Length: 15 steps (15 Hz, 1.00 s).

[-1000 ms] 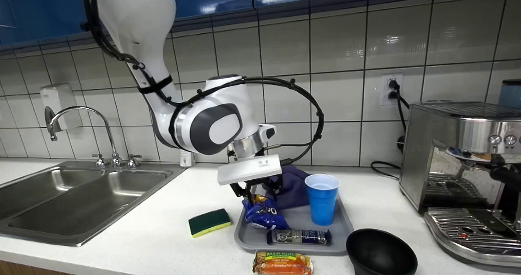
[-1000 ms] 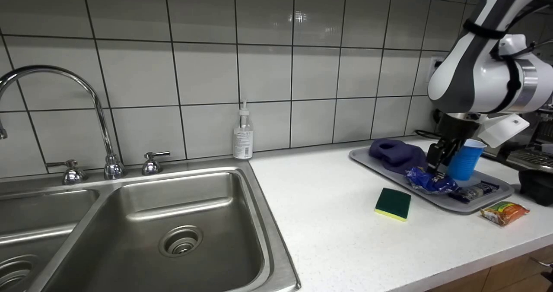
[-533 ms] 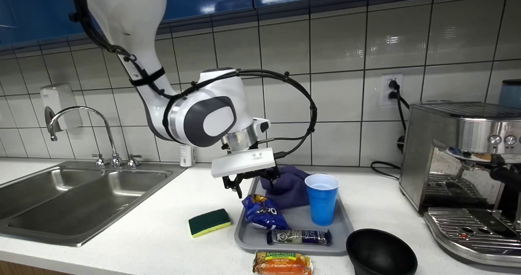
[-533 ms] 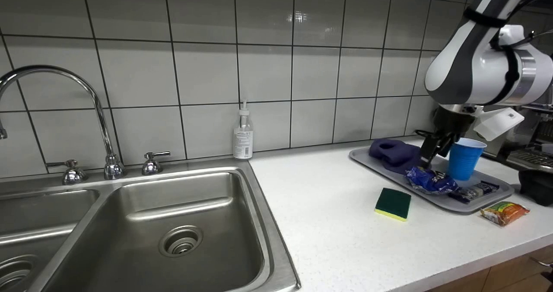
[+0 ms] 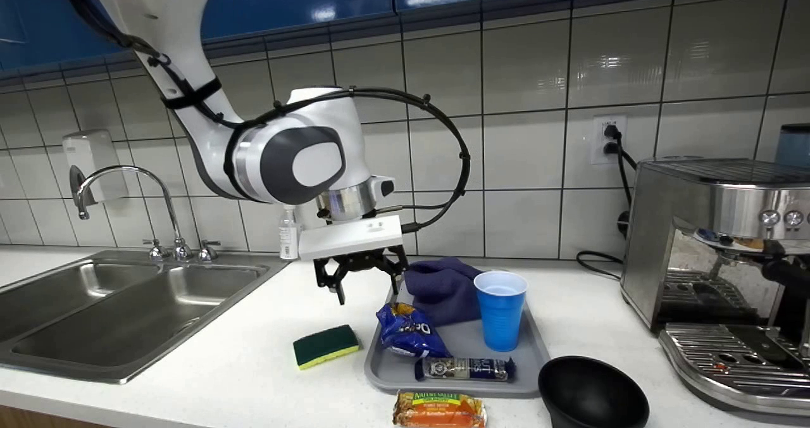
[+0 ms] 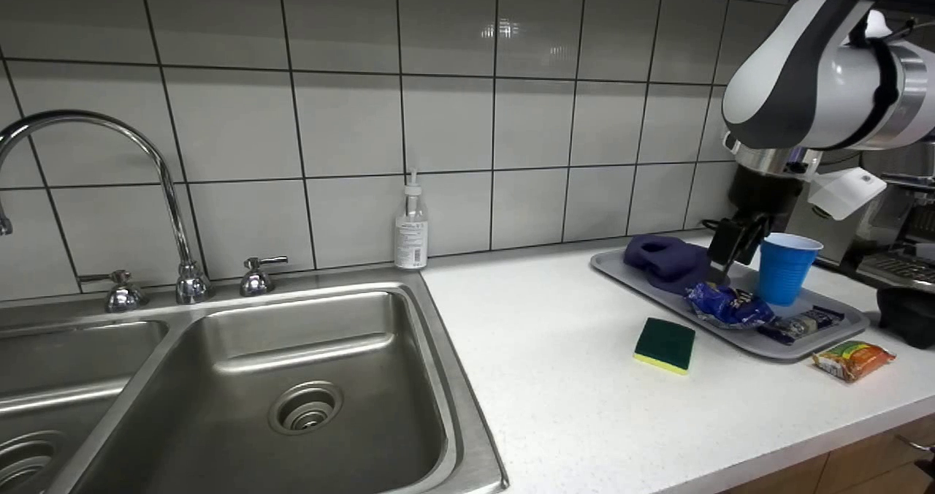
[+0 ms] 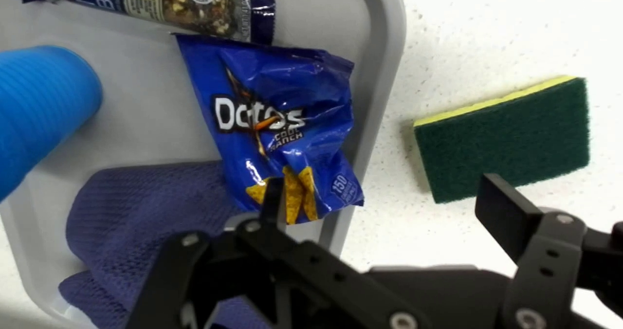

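Note:
My gripper [image 5: 369, 294] is open and empty above the counter, just beyond the tray's edge. In the wrist view its fingers [image 7: 382, 197] are wide apart, with bare counter between them. One finger overlaps the lower end of the blue Doritos bag [image 7: 287, 85]; the other overlaps the green and yellow sponge [image 7: 506, 139]. The bag [image 5: 411, 336] lies on the grey tray [image 5: 538, 352], with a nut bar [image 5: 465, 369], an upright blue cup [image 5: 500, 320] and a crumpled purple cloth [image 5: 446, 295]. The sponge [image 5: 326, 346] lies on the counter beside the tray.
A Nature Valley bar [image 5: 438, 409] and a black bowl [image 5: 595, 393] stand at the tray's front. A steel coffee machine [image 5: 721, 225] is beside them. A double sink [image 6: 292, 333] with a faucet and a soap bottle [image 6: 411, 234] is on the opposite side. A tiled wall stands behind.
My gripper has risen from the Doritos bag and moved toward the sink side in an exterior view. The bag, tray, cup, cloth and sponge have stayed in place.

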Motion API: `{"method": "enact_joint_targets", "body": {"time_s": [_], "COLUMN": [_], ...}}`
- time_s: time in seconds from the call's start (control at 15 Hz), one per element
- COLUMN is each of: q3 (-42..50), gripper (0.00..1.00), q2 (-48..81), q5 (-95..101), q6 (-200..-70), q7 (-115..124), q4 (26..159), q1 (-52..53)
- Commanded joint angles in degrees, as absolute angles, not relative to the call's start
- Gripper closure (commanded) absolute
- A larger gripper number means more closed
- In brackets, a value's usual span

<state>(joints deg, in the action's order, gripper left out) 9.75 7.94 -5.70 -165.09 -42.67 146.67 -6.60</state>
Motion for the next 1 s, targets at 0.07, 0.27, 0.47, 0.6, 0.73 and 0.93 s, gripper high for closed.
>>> {"method": "enact_joint_targets", "body": {"time_s": [0.07, 0.27, 0.47, 0.6, 0.73, 0.93], "q3": [7.68, 7.64, 8.00, 8.23, 8.36, 8.58], "gripper": [0.00, 0.00, 0.00, 0.00, 0.00, 0.00], "q2": [-0.38, -3.86, -6.59, -7.90, -8.88, -9.71], "q5": [-2.24, -2.58, -1.48, -1.09, -0.30, -0.23], "q6": [-156.96, -153.47, -151.57, -150.81, -150.68, -150.33], "q7": [-42.35, -43.14, -42.09, -42.06, -41.84, -42.48], "q4": [150.44, 152.10, 153.46, 154.11, 154.77, 155.34], "q1": [-7.93, -7.13, -6.65, -6.45, -6.35, -6.02]}}
